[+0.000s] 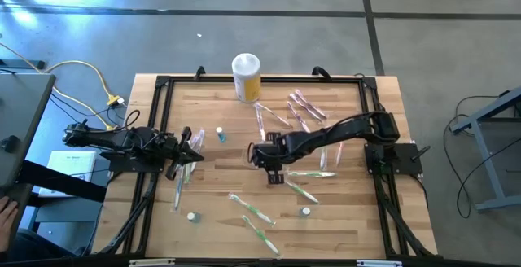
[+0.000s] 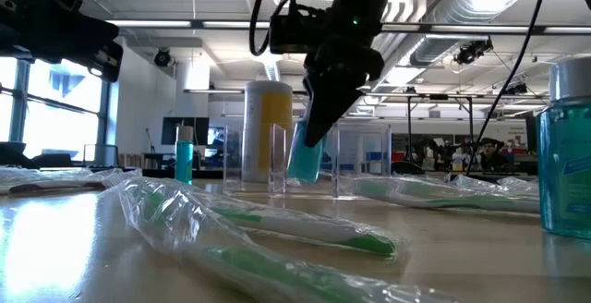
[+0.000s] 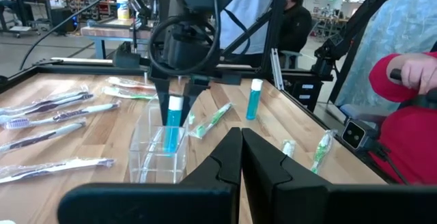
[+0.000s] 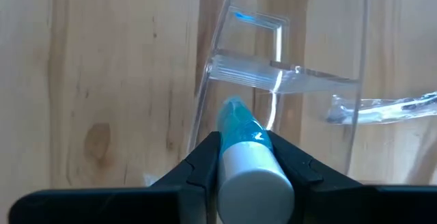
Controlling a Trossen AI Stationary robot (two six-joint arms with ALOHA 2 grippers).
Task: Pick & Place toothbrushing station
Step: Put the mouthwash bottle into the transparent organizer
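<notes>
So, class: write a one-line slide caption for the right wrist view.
Right gripper lowers a blue, white-capped bottle into the clear toothbrushing station on the wooden table.

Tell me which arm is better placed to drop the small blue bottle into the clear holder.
Right. Its tool grips the blue bottle directly over the clear holder; the left tool sits farther back, shut and empty.

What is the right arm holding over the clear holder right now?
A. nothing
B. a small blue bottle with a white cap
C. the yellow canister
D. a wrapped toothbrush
B: the right gripper has its jaws shut on the small blue bottle, poised over the toothbrushing station.
</notes>
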